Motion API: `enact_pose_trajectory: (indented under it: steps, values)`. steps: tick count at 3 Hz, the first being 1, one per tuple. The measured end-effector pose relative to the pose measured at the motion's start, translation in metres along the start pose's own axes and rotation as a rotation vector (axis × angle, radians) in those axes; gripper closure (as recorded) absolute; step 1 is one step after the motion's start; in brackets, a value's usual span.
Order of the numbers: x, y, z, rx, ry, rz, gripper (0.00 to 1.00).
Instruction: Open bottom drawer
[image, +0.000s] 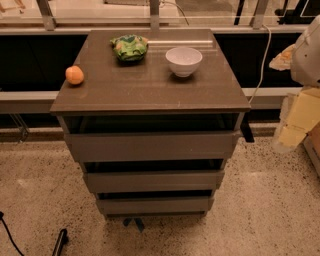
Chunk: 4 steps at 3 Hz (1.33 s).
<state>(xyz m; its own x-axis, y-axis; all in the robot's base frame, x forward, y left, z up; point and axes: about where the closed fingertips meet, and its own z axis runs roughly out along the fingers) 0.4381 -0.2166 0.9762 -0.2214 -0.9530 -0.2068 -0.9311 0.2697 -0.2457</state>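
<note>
Camera view looks down on a grey-brown drawer cabinet (150, 90) standing on a speckled terrazzo floor (260, 210).

On the cabinet top we note:
- an orange (74, 75) near the left edge;
- a crumpled green snack bag (129, 47) toward the back, left of centre;
- a white bowl (184, 61) upright, just right of the bag and apart from it.

Three flat handleless fronts are stacked below the top: top drawer (151, 146), middle drawer (153, 180) and the bottom drawer (155, 204). The bottom drawer sits lowest, just above the floor, and looks the narrowest. A dark strip shows above each front. We cannot tell whether the bottom drawer is pulled out at all.

The gripper (292, 125) hangs at the far right edge as a pale yellowish blur, beside the cabinet's right side and well apart from the bottom drawer, touching nothing we can see. We cannot tell whether it is open or closed. The white arm (307, 50) shows above it.

A thin white cable (260, 60) runs down to the right of the cabinet top.
</note>
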Motion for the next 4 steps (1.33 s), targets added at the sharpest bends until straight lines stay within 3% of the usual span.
enact_pose_trajectory:
  steps: [1, 2, 3, 4]
  values:
    - [0.0, 0.0, 0.0, 0.001, -0.001, 0.0, 0.0]
    - [0.011, 0.004, 0.05, -0.096, -0.001, 0.025, 0.0]
    - [0.016, 0.034, 0.111, -0.202, -0.061, 0.027, 0.0]
    - [0.033, 0.065, 0.186, -0.316, -0.128, 0.071, 0.0]
